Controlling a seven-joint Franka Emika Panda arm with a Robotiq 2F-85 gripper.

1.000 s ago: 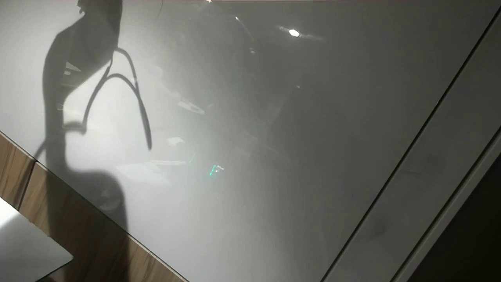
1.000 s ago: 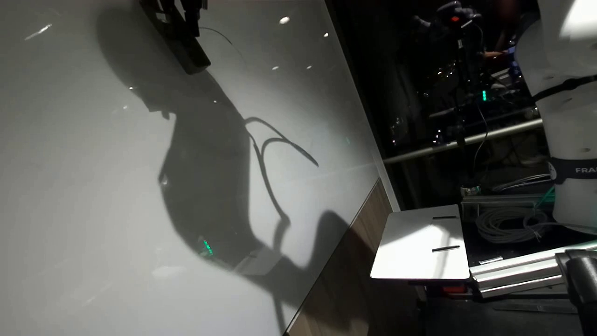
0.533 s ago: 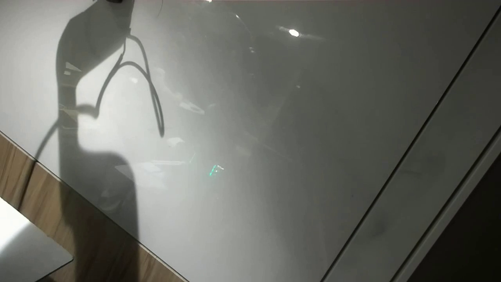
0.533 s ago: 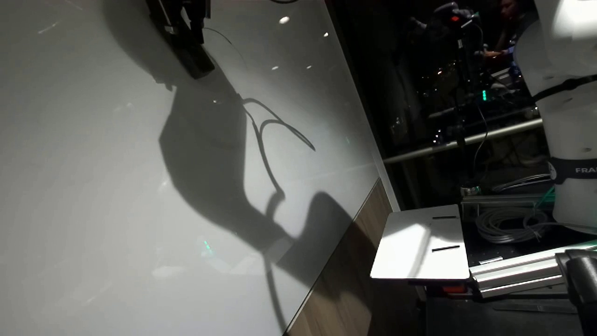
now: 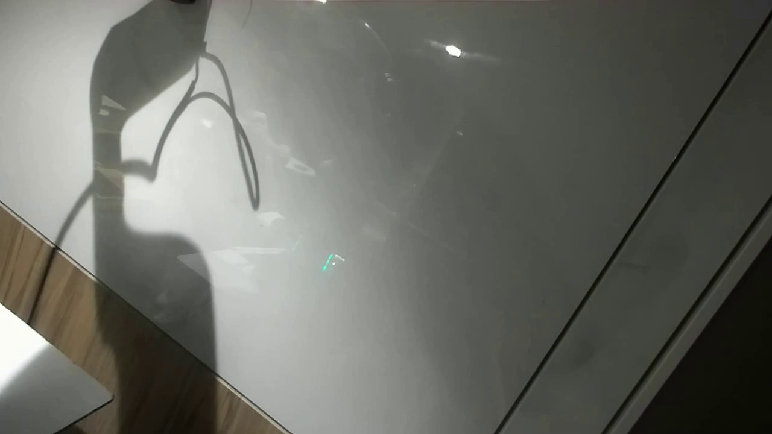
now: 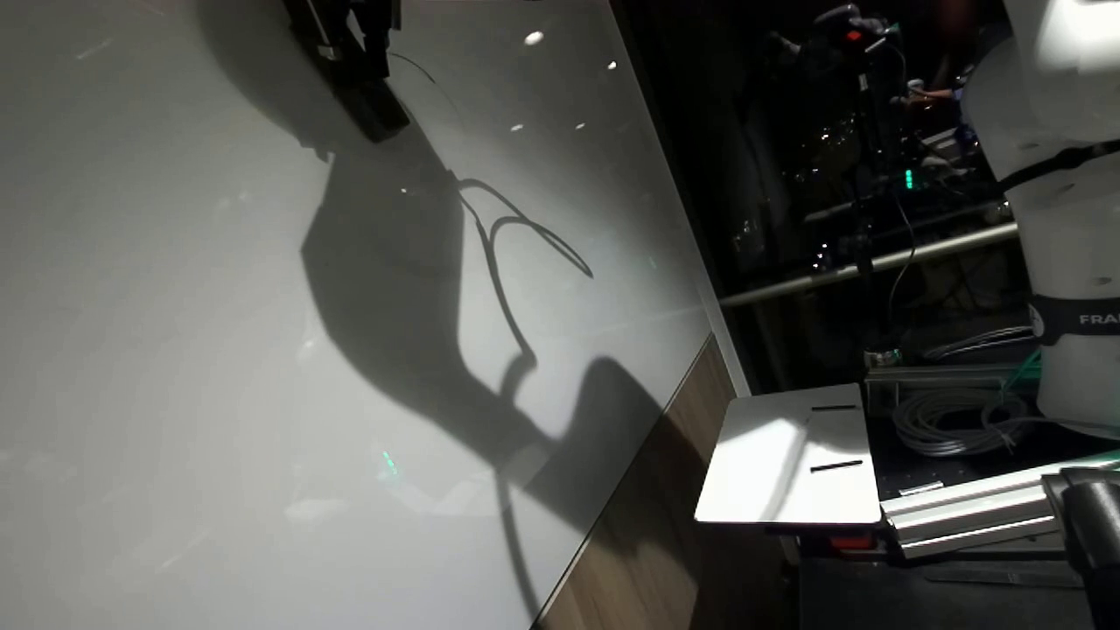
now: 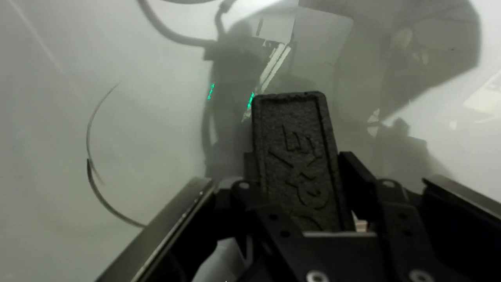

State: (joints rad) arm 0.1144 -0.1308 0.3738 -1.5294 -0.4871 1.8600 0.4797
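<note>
We are squeezing a long dark block (image 7: 294,129) in the tool (image 7: 300,166), and its front is poking out over the white tabletop (image 6: 157,332). In the wrist view, a thin curved line (image 7: 89,164) is lying to one side of the block. We are guessing that the step in hand is holding and guiding the block. We are thinking the next move is calling for a firm grip and slow, careful going. The tool is hiding the block's back end. The top edge of an exterior view is cutting off most of the tool. A big shadow (image 6: 385,280) is making things dim, and the carved letters (image 7: 301,168) are looking hard to read. We are not seeing whether the block is touching the tabletop.
</note>
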